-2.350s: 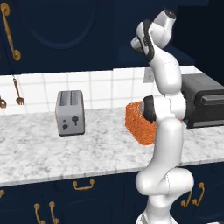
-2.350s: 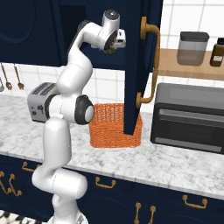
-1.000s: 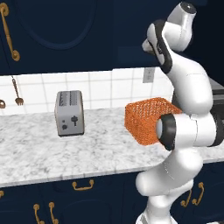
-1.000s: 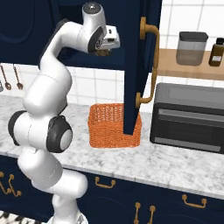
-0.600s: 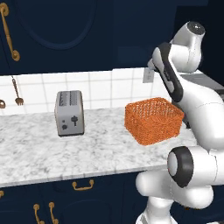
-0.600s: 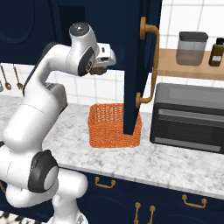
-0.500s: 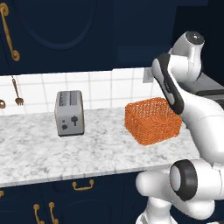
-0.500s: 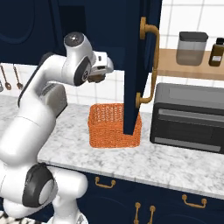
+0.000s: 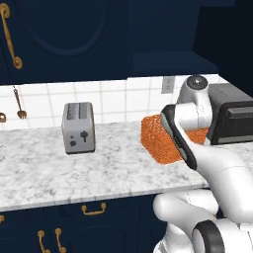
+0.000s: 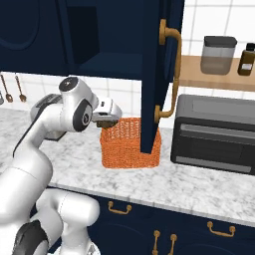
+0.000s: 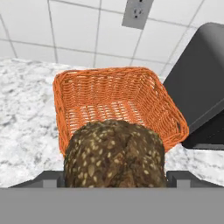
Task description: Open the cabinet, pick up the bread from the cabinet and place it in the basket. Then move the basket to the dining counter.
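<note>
In the left base view, the white arm at right hides part of the orange basket (image 9: 160,141) on the marbled worktop (image 9: 74,170); a grey toaster (image 9: 79,127) stands at centre left. In the right base view, the gripper (image 10: 108,119), centre left, holds the bread (image 10: 105,122) beside the basket's rim, with the open cabinet (image 10: 154,74) door covering the basket's right side. In the hand view, the seeded bread fills the lower centre, clamped between wide jaws, hiding the basket's near edge.

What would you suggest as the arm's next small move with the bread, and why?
Probably ease forward a little, then let go. The gripper holds the bread above the near rim of the basket, whose woven floor lies just ahead in the hand view.
</note>
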Controlling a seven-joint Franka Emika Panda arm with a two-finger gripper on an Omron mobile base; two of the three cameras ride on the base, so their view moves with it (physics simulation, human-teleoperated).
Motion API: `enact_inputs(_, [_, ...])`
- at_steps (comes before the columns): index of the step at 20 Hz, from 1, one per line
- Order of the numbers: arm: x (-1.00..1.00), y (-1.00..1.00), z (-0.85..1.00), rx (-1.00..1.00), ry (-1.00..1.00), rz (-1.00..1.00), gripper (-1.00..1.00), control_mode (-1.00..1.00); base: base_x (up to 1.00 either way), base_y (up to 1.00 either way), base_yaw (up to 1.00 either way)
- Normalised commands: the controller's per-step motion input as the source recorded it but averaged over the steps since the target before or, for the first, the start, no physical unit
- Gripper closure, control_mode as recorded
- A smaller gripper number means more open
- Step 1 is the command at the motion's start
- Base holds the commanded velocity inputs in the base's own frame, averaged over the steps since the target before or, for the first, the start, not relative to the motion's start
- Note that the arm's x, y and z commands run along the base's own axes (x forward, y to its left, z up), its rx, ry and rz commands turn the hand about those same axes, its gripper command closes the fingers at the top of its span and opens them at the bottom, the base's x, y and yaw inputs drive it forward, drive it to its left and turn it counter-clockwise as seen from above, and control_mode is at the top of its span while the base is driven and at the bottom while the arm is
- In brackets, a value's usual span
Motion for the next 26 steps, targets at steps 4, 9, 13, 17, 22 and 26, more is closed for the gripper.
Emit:
enact_inputs(4, [0.61,0.00,-0.41,0.00,0.17,-0.04,1.00,-1.00,0.00,0.00,0.00])
enact_inputs(9, [0.59,-0.04,-0.28,0.01,0.14,-0.01,1.00,-1.00,0.00,0.00,0.00])
enact_inputs(13, [0.34,-0.21,-0.30,0.02,0.04,0.00,1.00,-1.00,0.00,0.00,0.00])
enact_inputs(17, [0.33,-0.34,-0.37,0.03,0.00,0.00,1.00,-1.00,0.00,0.00,0.00])
enact_inputs(22, [0.36,-0.22,-0.47,0.05,0.01,0.00,1.00,-1.00,0.00,0.00,0.00])
enact_inputs(26, [0.43,-0.12,-0.48,0.06,0.09,0.00,1.00,-1.00,0.00,0.00,0.00])
